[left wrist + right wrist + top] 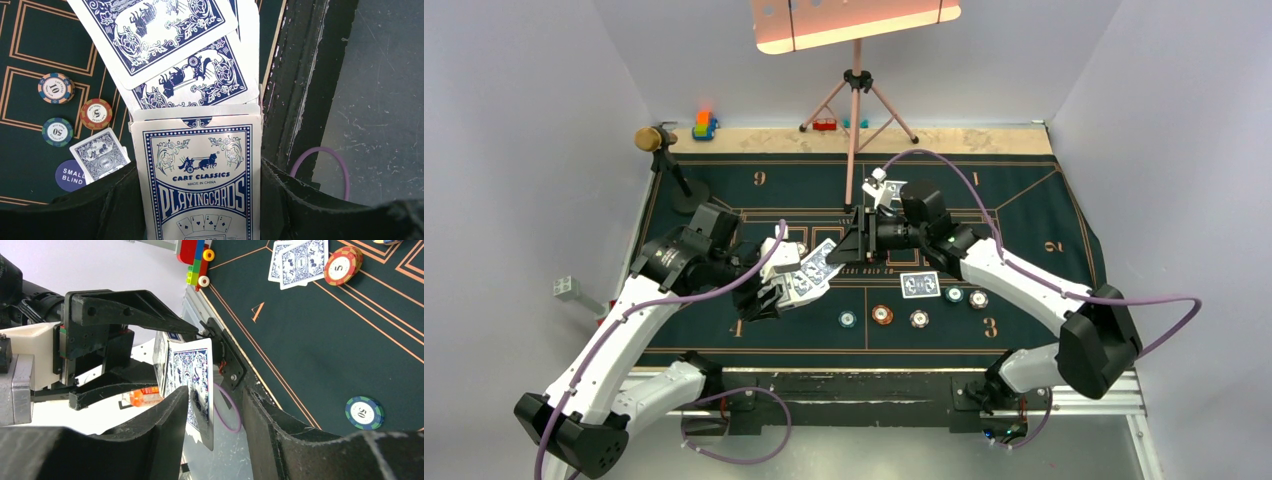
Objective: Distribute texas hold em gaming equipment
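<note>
White walls on 3 sides, pink tripod w/ lit panel at far edge of table

Card box: white with blue "Cart Classics" print, flap open, held above the counter at 9 o'clock of centre. Blue-backed cards fan out of its mouth toward 2 o'clock. Card pair: face-down, overlapping, flat at 4 o'clock. Chips: flat, apart, in a loose row from 6 to 4 o'clock, teal, orange-brown and whitish among them.

Bright even light, soft shadows, sharp focus
</note>
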Action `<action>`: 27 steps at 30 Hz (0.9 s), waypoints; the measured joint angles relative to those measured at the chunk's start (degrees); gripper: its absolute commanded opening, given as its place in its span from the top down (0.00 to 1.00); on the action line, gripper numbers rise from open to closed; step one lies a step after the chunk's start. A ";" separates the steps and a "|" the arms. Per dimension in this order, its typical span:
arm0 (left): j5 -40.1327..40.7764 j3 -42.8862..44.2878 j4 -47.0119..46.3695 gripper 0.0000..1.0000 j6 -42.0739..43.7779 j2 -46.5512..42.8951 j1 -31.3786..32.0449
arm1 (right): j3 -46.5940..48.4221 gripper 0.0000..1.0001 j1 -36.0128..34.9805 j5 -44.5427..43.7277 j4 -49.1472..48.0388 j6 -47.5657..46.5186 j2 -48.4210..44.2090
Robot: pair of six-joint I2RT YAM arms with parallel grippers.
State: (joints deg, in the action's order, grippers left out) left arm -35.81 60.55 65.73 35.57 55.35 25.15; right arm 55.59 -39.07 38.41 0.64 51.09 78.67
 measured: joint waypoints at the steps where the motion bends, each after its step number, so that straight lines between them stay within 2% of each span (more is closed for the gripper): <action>1: 0.00 0.02 0.00 1.00 0.00 -0.02 0.00 | 0.35 0.53 0.02 -0.22 0.48 -0.20 -0.07; 8: -0.02 0.02 0.00 1.00 0.00 -0.02 0.00 | 2.08 0.56 0.02 -3.13 5.97 -3.08 -1.64; 18: -0.07 0.02 0.07 1.00 0.00 -0.02 0.00 | 3.96 0.80 0.02 -6.32 10.36 -6.40 -3.13; 23: -0.04 0.02 0.66 1.00 0.02 -0.02 0.00 | 3.96 0.85 0.02 -6.47 10.99 -6.56 -3.65; 27: -0.07 0.02 0.94 1.00 0.02 -0.04 0.00 | 3.96 0.92 0.02 -6.97 10.99 -6.54 -4.96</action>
State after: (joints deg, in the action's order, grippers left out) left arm -35.88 60.58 66.67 35.59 55.31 25.15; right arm 59.55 -39.05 31.44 11.64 44.56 73.71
